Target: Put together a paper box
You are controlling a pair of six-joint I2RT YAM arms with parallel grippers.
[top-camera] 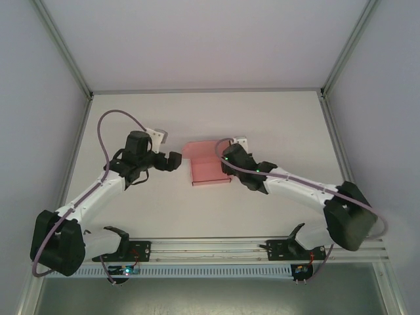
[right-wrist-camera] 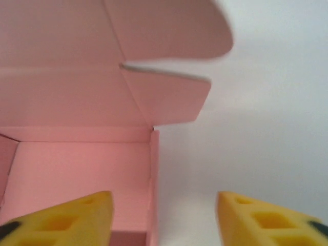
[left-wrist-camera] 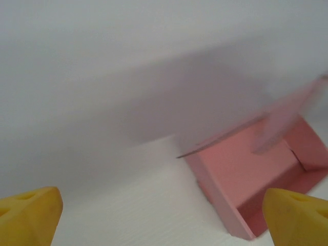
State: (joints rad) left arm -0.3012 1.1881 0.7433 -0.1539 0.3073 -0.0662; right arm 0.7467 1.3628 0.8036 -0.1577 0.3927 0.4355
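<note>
The paper box (top-camera: 210,172) is a pink card tray in the middle of the table, with its lid flap (top-camera: 199,149) folded up at the back. In the right wrist view the box (right-wrist-camera: 77,169) has its side wall (right-wrist-camera: 153,174) upright and rounded flaps (right-wrist-camera: 169,97) above it. My right gripper (right-wrist-camera: 163,218) is open, one yellow finger (right-wrist-camera: 66,220) over the tray floor and the other outside the wall. At the box's left my left gripper (top-camera: 176,161) is open and holds nothing. From there the box (left-wrist-camera: 241,179) lies ahead to the right, blurred.
The white table (top-camera: 275,125) is walled in by grey panels on an aluminium frame (top-camera: 331,125). A rail (top-camera: 210,248) along the near edge carries both arm bases. Purple cables loop over each arm.
</note>
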